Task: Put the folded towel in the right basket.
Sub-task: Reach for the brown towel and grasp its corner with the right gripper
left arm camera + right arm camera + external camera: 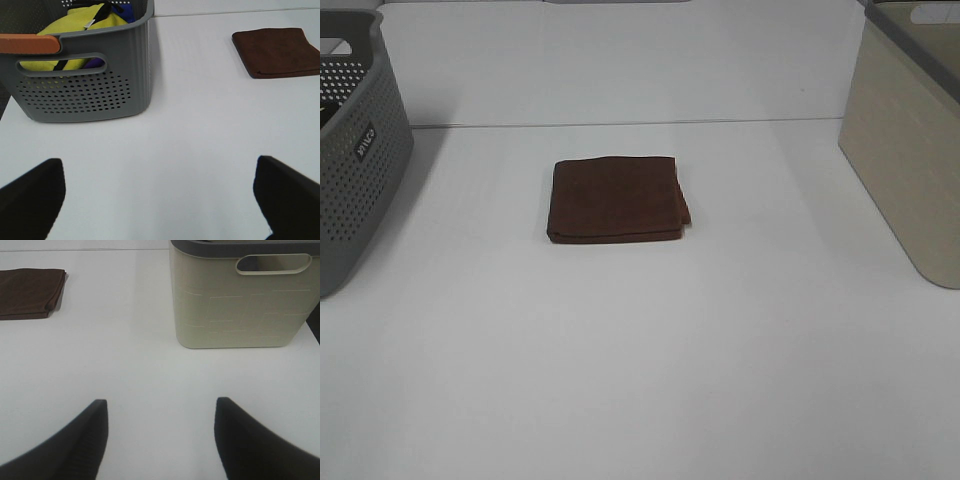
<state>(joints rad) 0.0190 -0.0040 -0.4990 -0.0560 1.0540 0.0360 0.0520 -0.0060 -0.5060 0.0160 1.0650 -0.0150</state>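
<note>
A brown folded towel [616, 199] lies flat in the middle of the white table. It also shows in the left wrist view [278, 51] and the right wrist view [29, 291]. The beige right basket [910, 140] stands at the right edge, also in the right wrist view [240, 297]. Neither gripper shows in the exterior high view. My left gripper [160, 200] is open and empty above bare table. My right gripper [160, 440] is open and empty, short of the beige basket.
A grey perforated basket [350, 160] stands at the left edge; the left wrist view [85, 75] shows yellow and blue cloth inside it. The table's [640, 380] back edge runs behind the towel.
</note>
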